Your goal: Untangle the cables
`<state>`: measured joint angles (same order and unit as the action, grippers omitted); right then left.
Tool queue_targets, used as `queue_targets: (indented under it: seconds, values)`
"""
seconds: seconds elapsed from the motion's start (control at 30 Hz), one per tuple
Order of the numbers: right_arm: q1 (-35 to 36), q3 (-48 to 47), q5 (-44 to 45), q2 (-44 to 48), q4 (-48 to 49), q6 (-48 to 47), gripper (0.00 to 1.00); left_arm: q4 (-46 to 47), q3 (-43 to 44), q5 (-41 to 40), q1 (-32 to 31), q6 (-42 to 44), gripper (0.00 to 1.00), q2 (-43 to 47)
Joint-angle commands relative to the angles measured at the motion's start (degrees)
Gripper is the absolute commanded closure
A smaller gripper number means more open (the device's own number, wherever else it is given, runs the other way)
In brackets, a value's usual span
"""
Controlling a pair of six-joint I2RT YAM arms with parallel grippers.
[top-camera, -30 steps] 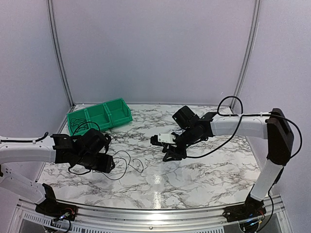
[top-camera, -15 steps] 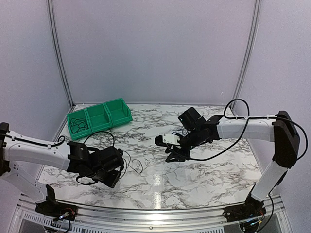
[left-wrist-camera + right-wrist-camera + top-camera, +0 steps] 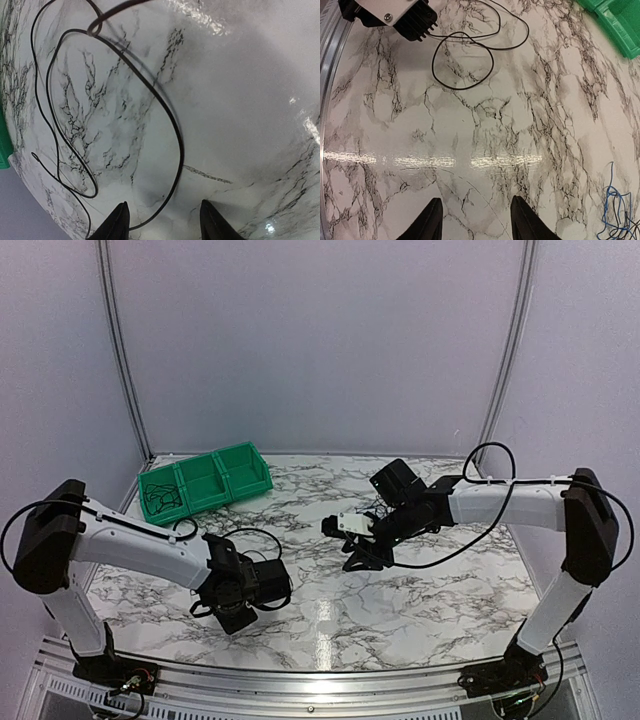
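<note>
A thin black cable [image 3: 258,537] lies in loose loops on the marble table at the front left. In the left wrist view, one loop of the black cable [image 3: 182,150] curves down between the fingers. My left gripper [image 3: 265,585] is low over it, open [image 3: 162,225], with nothing pinched. My right gripper [image 3: 360,558] is open and empty [image 3: 476,220] above bare marble at mid-table. The black cable loops [image 3: 462,88] lie ahead of it. A small tangle of thin blue wire [image 3: 615,207] lies at the lower right of the right wrist view.
A green three-part bin [image 3: 205,480] stands at the back left, with a dark cable coil [image 3: 160,502] in its left compartment. Its corner shows in the right wrist view [image 3: 615,20]. The metal rail [image 3: 320,695] runs along the table's front edge.
My left arm has turned its gripper at the front left and dropped low. The right gripper has moved slightly right.
</note>
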<state>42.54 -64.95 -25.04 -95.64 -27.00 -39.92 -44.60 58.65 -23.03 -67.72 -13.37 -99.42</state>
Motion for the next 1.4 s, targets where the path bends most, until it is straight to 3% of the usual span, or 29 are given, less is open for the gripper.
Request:
queue_targets:
  seconds: [0.0,0.13,0.27,0.37,0.63,0.83,1.13,1.37]
  values:
    - [-0.4,-0.2,-0.2,0.4,0.0,0.1,0.53,-5.8,1.9,0.9,-0.2,3.0,0.51,-2.7]
    - [-0.4,-0.5,-0.1,-0.1,-0.2,0.4,0.53,-6.7,2.5,-1.7,-0.1,2.9,0.61,-6.1]
    - [-0.4,-0.9,0.5,-0.7,-0.5,0.7,0.53,-8.1,3.8,-5.3,0.5,3.9,0.89,-8.4]
    - [-0.5,-1.1,1.3,-0.9,-0.5,1.0,0.53,-8.3,5.1,-6.9,1.6,4.1,1.00,-6.2]
    - [-1.5,-1.6,3.2,-2.6,0.0,1.2,0.54,-7.0,14.9,-13.2,8.0,3.4,1.00,8.4]
    - [-1.6,-2.8,3.4,-4.8,-0.3,1.7,0.55,-4.5,24.3,-15.9,14.4,5.4,1.00,13.8]
    - [-1.7,-2.8,4.4,-6.3,-0.1,1.7,0.56,2.8,42.3,-19.2,23.4,14.4,1.00,12.5]
    - [-1.6,-2.6,5.4,-6.9,0.1,1.5,0.56,8.1,55.3,-11.4,30.9,20.6,1.00,7.2]
